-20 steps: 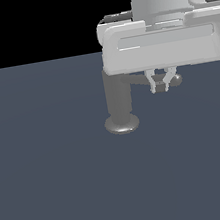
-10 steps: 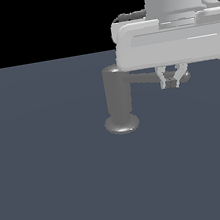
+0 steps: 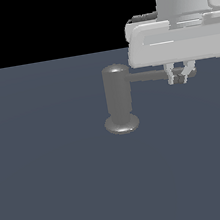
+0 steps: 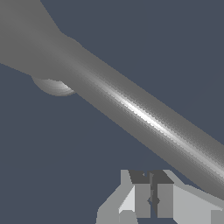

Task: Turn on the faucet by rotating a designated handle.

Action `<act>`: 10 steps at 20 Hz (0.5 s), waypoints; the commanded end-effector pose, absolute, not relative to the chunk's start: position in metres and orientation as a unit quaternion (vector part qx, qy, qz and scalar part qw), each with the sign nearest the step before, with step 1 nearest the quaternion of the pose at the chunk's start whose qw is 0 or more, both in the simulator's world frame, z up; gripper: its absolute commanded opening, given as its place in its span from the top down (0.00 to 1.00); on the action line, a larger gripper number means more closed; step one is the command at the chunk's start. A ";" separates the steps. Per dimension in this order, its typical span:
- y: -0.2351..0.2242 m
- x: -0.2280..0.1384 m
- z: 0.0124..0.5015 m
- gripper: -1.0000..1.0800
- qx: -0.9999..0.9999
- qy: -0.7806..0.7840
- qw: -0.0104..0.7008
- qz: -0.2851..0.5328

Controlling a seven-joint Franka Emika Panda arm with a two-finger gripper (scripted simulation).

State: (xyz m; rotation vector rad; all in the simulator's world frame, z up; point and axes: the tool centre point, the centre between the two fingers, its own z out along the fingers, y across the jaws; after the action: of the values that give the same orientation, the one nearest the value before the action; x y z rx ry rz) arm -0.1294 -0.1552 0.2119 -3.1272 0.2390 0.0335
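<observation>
The faucet [image 3: 118, 96] is a grey upright cylinder with a rounded top on a flared disc base, standing on the dark floor in the exterior view. Its handle [image 3: 149, 76], a thin grey rod, sticks out toward the exterior view's right. My white gripper [image 3: 180, 76] hangs over the rod's outer end, with the fingertips [image 3: 170, 75] down beside it. In the wrist view the handle [image 4: 140, 111] runs diagonally from the faucet body [image 4: 26, 39]. The gripper [image 4: 153, 201] has its fingers [image 4: 165, 200] pressed together with nothing between them, right beside the rod.
A flat dark grey-blue floor [image 3: 69, 189] spreads around the faucet, with a black background behind it. The large white gripper body [image 3: 176, 40] fills the upper part of the exterior view's right.
My gripper has moved toward the exterior view's right. The handle's outer end has swung along with it and now looks longer.
</observation>
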 end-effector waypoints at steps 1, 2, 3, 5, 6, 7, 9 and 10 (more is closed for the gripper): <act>-0.159 -0.115 0.216 1.00 -0.998 0.070 0.000 0.004; -0.162 -0.113 0.216 1.00 -0.998 0.071 0.000 0.003; -0.164 -0.110 0.216 1.00 -0.997 0.071 0.000 0.003; -0.170 -0.105 0.216 1.00 -0.997 0.071 0.000 0.003; -0.172 -0.103 0.216 1.00 -0.997 0.071 0.000 0.003; -0.175 -0.100 0.216 1.00 -0.997 0.072 0.000 0.003; -0.180 -0.095 0.216 1.00 -0.997 0.072 0.000 0.003; -0.183 -0.093 0.216 1.00 -0.997 0.072 0.000 0.002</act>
State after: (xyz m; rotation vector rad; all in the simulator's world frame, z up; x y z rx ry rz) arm -0.1042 -0.1817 0.2116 -3.1271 0.2429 0.0326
